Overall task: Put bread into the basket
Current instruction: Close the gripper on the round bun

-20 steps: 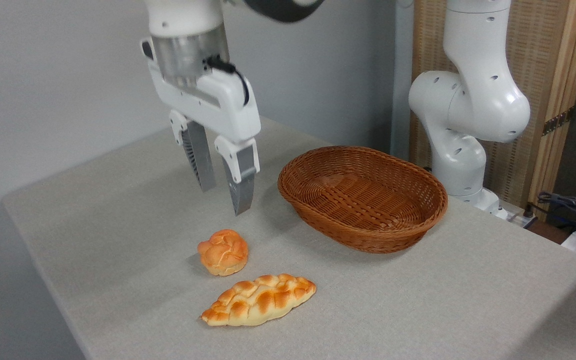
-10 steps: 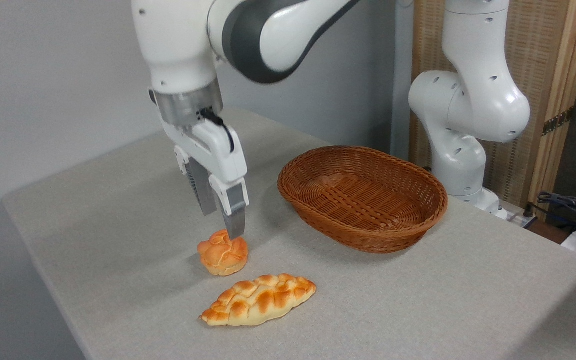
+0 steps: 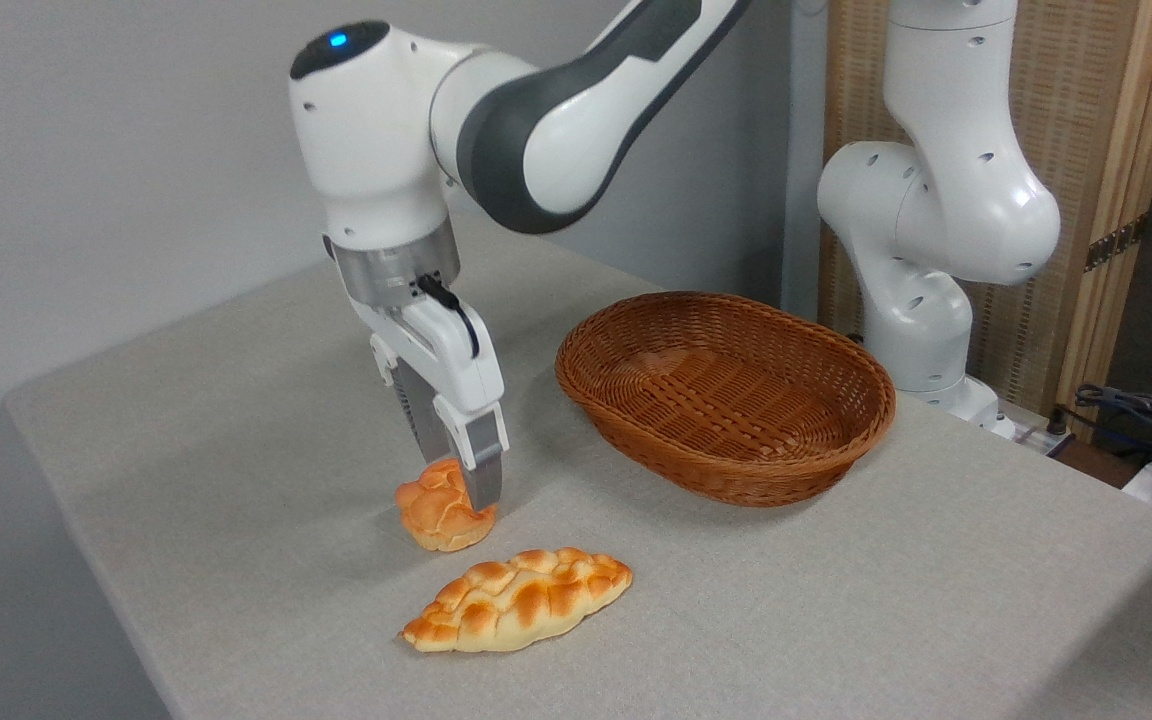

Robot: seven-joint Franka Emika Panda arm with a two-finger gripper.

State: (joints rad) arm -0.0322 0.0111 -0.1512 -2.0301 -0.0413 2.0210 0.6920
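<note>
The bread (image 3: 433,512), a small round golden bun with a cracked top, lies on the grey table left of the basket (image 3: 736,470), an oval brown wicker one with nothing in it. My gripper (image 3: 458,485) points down over the bun and is open. One finger (image 3: 482,470) covers the bun's right side, and the other comes down behind it with its tip hidden. The bun rests on the table between the two fingers. Whether the pads touch it cannot be made out.
A longer braided loaf (image 3: 521,600) lies just in front of the bun. The arm's white base (image 3: 926,260) stands behind the basket at the right. Cables (image 3: 1146,420) lie past the table's right edge. The table's front-left edge is near the bun.
The gripper has come down from well above the table until its fingers straddle the bun. The bun, the loaf and the basket have not moved.
</note>
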